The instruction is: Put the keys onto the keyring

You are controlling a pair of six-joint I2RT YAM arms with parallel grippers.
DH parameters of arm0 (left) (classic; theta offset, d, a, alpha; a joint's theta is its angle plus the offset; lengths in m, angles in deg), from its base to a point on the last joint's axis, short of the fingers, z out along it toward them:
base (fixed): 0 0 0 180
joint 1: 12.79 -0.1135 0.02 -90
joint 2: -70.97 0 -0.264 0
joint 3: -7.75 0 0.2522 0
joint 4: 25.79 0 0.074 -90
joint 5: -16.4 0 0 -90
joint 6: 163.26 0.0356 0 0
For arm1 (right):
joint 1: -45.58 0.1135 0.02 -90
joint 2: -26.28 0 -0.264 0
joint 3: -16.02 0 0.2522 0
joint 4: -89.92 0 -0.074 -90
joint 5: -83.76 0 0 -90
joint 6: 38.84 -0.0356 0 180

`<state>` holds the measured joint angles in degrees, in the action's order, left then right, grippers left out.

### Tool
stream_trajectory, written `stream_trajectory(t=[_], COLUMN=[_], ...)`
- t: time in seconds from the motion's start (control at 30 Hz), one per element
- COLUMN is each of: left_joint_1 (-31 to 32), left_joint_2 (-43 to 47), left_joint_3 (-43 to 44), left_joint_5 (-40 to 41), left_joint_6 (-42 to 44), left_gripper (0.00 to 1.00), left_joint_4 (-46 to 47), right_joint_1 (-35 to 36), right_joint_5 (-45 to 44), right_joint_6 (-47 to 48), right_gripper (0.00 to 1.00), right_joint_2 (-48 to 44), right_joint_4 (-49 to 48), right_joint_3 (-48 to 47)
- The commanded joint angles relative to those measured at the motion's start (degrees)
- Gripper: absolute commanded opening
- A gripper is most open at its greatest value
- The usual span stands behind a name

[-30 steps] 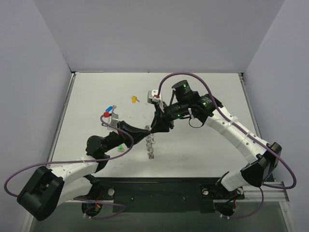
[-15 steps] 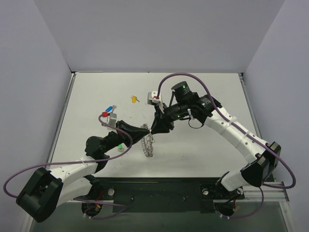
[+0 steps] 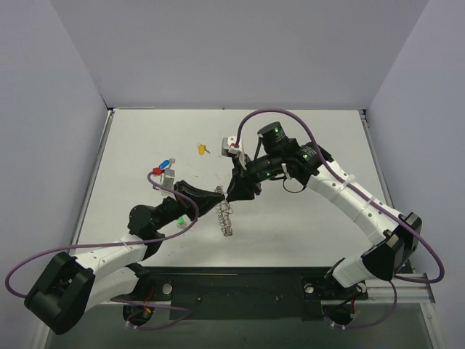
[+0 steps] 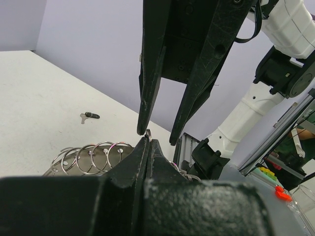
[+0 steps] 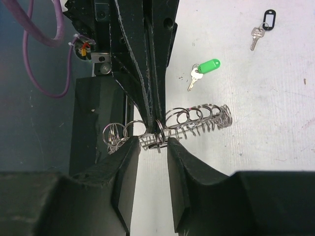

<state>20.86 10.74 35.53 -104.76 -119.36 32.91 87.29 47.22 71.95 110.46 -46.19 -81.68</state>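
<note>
Silver coils of the keyring (image 5: 197, 120) hang in the air above the white table (image 3: 305, 240), close to its middle. Your left gripper (image 4: 149, 142) has its fingers pressed together on one loop of it. Your right gripper (image 5: 153, 147) straddles that same loop with its fingers a moderate way apart, gripping nothing.

The keys lie loose on the table. The green-tagged key (image 5: 204, 69) is near the coils, the black-tagged key (image 5: 263, 27) is farther off, and the yellow key (image 3: 201, 150) is well apart toward the far side. The tags are too small for you to read any lettering.

Half a second ago the free end of the coil was swung left toward your left arm. Now it sits back to the right, more directly below the two sets of fingertips. Both arms have barely shifted.
</note>
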Motion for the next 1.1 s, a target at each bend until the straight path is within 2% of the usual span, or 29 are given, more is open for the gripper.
stream_trajectory(t=[0.0,0.2,0.63,0.8,0.9,1.0,1.07], left_joint_1=[-0.25,-0.25,-0.25,-0.25,-0.25,-0.25,-0.25], left_joint_2=[1.08,2.04,2.31,2.57,2.83,2.84,2.83], left_joint_3=[2.85,2.50,3.38,3.38,3.21,3.12,3.12], left_joint_5=[1.54,1.10,1.01,1.19,1.45,1.62,1.71], left_joint_6=[-0.65,1.20,0.84,0.93,1.19,1.46,1.55], left_gripper=[0.00,0.00,0.00,0.00,0.00,0.00,0.00], left_joint_4=[21.40,18.15,18.68,18.76,18.50,18.24,18.15], right_joint_1=[0.03,-1.90,-0.32,0.30,0.30,0.21,0.21], right_joint_5=[0.96,0.42,2.97,4.38,4.99,5.61,6.14], right_joint_6=[-1.55,-2.69,-4.45,-5.06,-5.24,-5.33,-5.33], right_gripper=[0.27,0.29,0.26,0.15,0.11,0.00,0.00], right_joint_2=[0.72,0.28,0.98,1.33,1.25,0.81,0.81], right_joint_4=[-2.44,-3.32,-4.99,-5.26,-5.26,-5.34,-5.34], right_joint_3=[-0.78,-1.49,0.09,0.53,0.62,0.97,1.15])
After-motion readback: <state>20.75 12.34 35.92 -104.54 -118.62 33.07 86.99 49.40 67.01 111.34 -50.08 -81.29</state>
